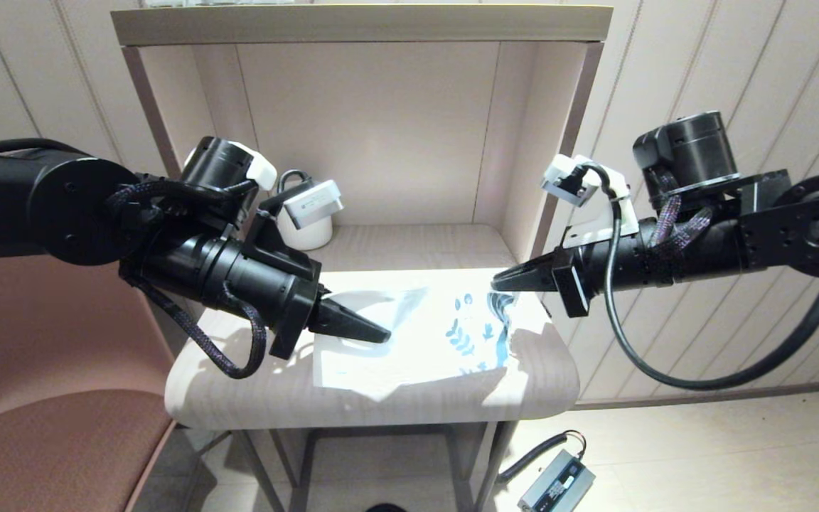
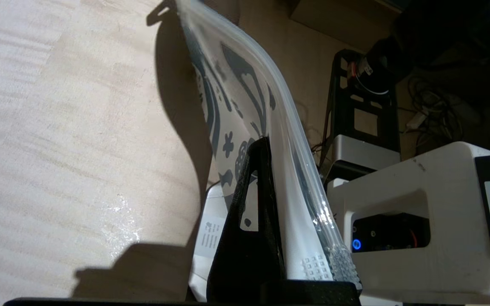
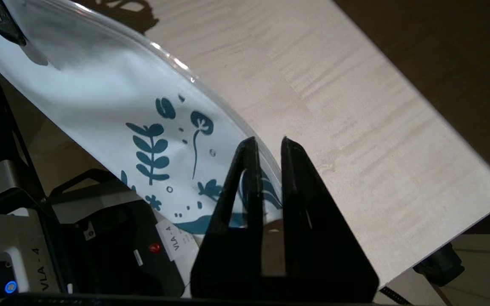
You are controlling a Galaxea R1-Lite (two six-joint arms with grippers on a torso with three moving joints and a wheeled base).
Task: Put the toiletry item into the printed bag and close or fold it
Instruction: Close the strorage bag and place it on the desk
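While both grippers [image 1: 377, 333] [image 1: 500, 282] pinch, pouch [image 1: 409, 334] sags (midair).

a small light wood-grain table [image 1: 253, 398] with rounded corners stands on a thin metal frame [image 1: 288, 462]; an open-fronted cream shelf alcove [image 1: 367, 128] rises from its rear, capped by a flat top board [image 1: 360, 23]; vertical cream panelled walls [image 1: 665, 64] enclose the space behind and to both sides; the floor [image 1: 701, 455] is pale tile; a brownish-pink upholstered seat [image 1: 47, 434] sits to the left of the table; a grey power adapter [image 1: 555, 485] with a cable lies on the floor; strong light falls on the tabletop.
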